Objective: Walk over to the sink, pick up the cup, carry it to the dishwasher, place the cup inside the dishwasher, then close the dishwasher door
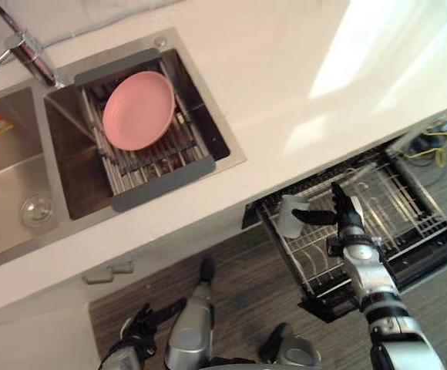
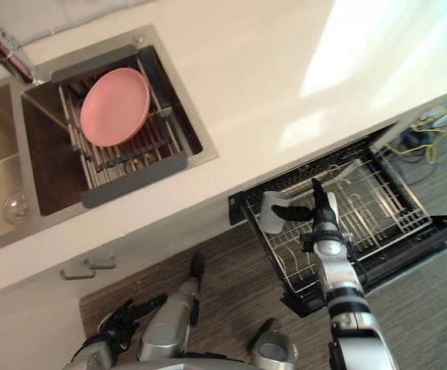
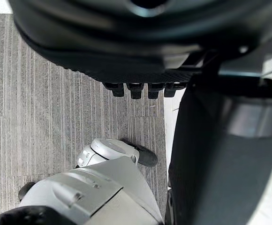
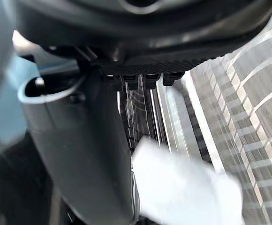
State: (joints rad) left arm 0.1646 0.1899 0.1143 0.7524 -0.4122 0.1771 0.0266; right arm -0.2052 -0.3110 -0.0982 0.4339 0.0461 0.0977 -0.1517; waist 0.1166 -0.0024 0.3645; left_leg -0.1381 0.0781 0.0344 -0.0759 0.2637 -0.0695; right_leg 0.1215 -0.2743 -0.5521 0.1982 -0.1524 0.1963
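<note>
left eye view: the dishwasher rack [image 1: 397, 206] is pulled out below the tabletop [image 1: 285, 77] edge, and the dishwasher door [image 1: 439, 250] lies open under it. the cup [image 1: 289, 217], pale grey, sits inside the rack at its end nearest the sink [image 1: 8, 154]. the right hand [image 1: 348, 217] is over the rack just beside the cup. its fingers [image 1: 337, 194] are straight and apart from the cup, and the thumb reaches sideways to the cup's wall. cannot tell whether the thumb touches it; nothing is gripped. the sink is well to the left of the rack, with a pink plate [image 1: 139, 109] on a drying rack [image 1: 158, 189] laid across it and a faucet [image 1: 27, 50] behind. the left hand [image 1: 135, 331] hangs low over the floor [image 1: 231, 277], left of the rack, fingers loosely spread and holding nothing.

right eye view: same layout. the cup [image 2: 270, 212] is at the rack's sink-side end and the right hand [image 2: 322, 220] is beside it.

left wrist view: the left hand's fingers [image 3: 136, 89] show as a short row of tips over grey plank floor, with nothing between them.

right wrist view: the right hand's fingers [image 4: 145, 80] stand in a row above the rack wires. the cup [image 4: 187, 187] is a pale blurred shape lying close against the thumb.
</note>
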